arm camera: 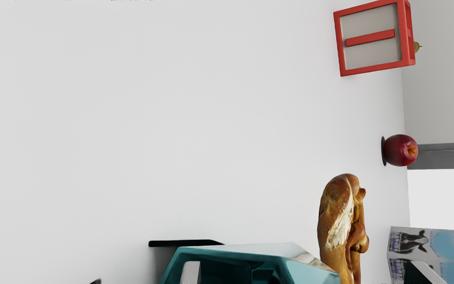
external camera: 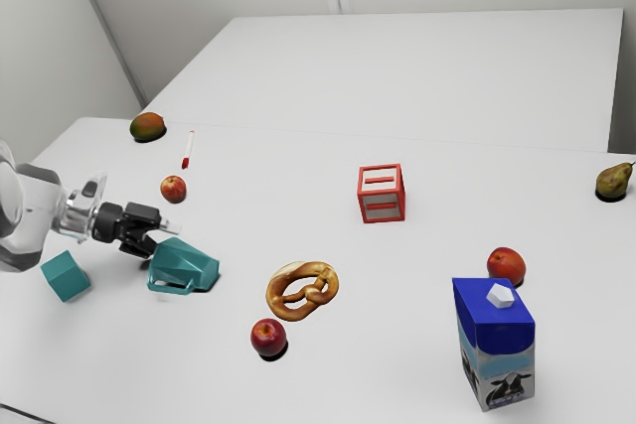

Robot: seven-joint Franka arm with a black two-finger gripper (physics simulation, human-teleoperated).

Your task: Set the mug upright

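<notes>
The teal mug (external camera: 185,265) lies on its side on the table, its handle toward the exterior view's bottom. My gripper (external camera: 165,239) is low at the mug's end nearest the arm, fingers spread. In the wrist view the mug (arm camera: 309,266) shows its dark hollow inside and faceted outer wall. My gripper (arm camera: 307,273) stands open there, one fingertip over the mug's mouth and the other beyond its outer wall. Whether either finger touches the mug, I cannot tell.
A teal cube (external camera: 66,277) sits beside the arm. Past the mug lie a pretzel (external camera: 301,291) and a dark red apple (external camera: 268,338). Farther off stand a red-framed block (external camera: 382,194) and a milk carton (external camera: 495,345). Another apple (external camera: 173,189) and a marker (external camera: 188,150) lie behind the gripper.
</notes>
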